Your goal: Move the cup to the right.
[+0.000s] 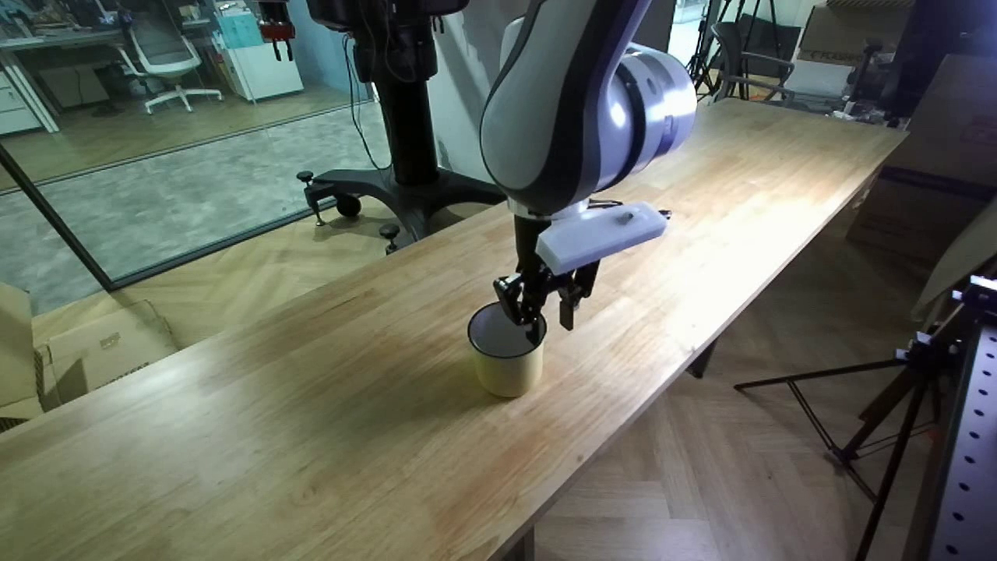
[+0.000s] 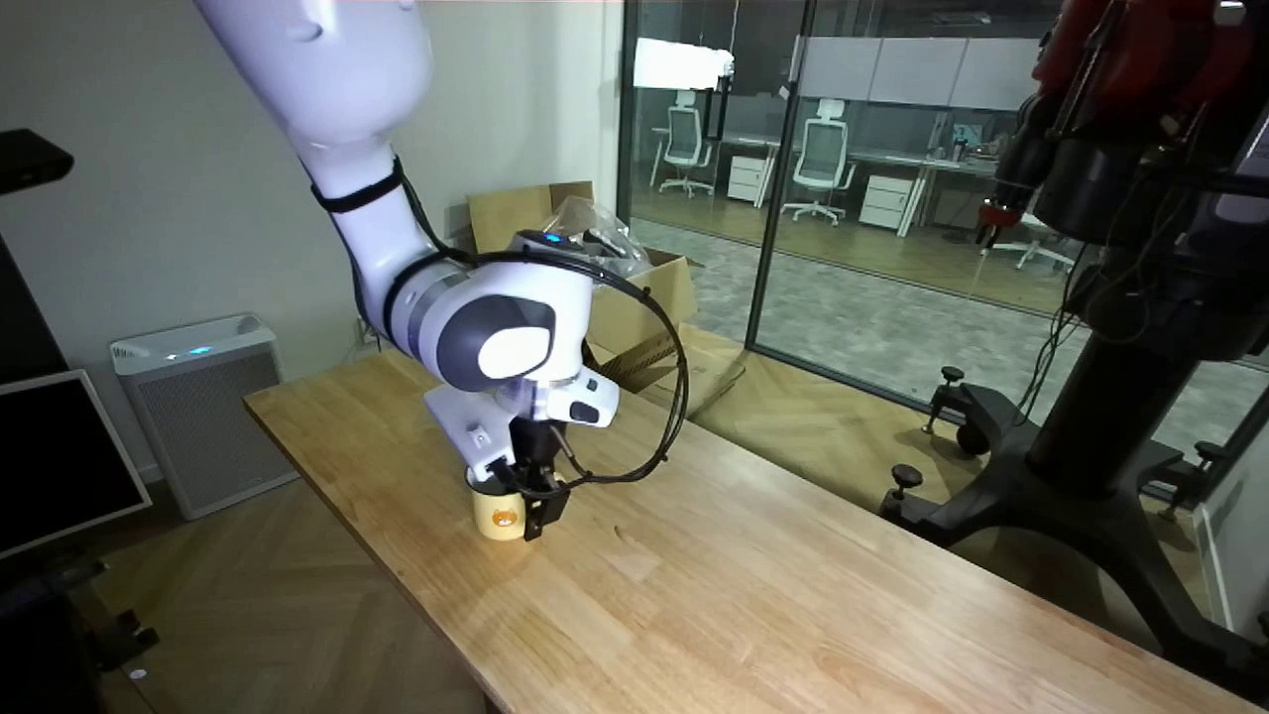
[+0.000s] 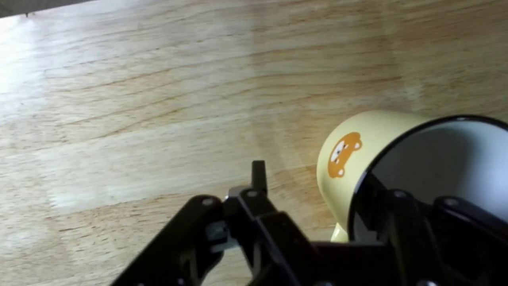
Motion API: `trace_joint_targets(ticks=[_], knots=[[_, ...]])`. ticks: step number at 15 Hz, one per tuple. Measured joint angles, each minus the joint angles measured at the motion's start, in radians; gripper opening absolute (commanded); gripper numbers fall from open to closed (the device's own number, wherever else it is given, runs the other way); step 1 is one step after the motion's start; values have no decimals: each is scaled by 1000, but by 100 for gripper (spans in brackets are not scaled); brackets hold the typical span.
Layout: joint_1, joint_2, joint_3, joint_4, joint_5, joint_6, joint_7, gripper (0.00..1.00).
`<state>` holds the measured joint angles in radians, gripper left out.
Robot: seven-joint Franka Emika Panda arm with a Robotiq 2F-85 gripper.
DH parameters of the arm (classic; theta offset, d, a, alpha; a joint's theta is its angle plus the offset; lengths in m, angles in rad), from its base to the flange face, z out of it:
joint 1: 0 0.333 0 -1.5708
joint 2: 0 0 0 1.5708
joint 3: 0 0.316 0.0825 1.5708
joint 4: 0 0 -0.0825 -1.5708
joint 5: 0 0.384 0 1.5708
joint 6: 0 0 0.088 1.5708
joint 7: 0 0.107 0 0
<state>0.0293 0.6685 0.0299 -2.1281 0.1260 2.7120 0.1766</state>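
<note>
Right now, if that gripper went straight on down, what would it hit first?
Probably the inside bottom of the yellow mug, whose wall the gripper straddles, or, depth being unclear, the wooden tabletop.

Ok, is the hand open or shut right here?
Open: in the wrist view the hand has its fingers apart, one inside the cup, one outside.

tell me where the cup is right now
In the wrist view, the cup stands on the table at the picture's right edge, the open gripper straddling its wall, one finger inside.
</note>
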Motion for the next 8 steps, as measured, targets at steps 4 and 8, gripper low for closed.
trace_joint_targets(ticks=[4,8], knots=[[3,11,6,22,0,-1,-5,1],[6,10,15,31,-2,-15,-21,3]])
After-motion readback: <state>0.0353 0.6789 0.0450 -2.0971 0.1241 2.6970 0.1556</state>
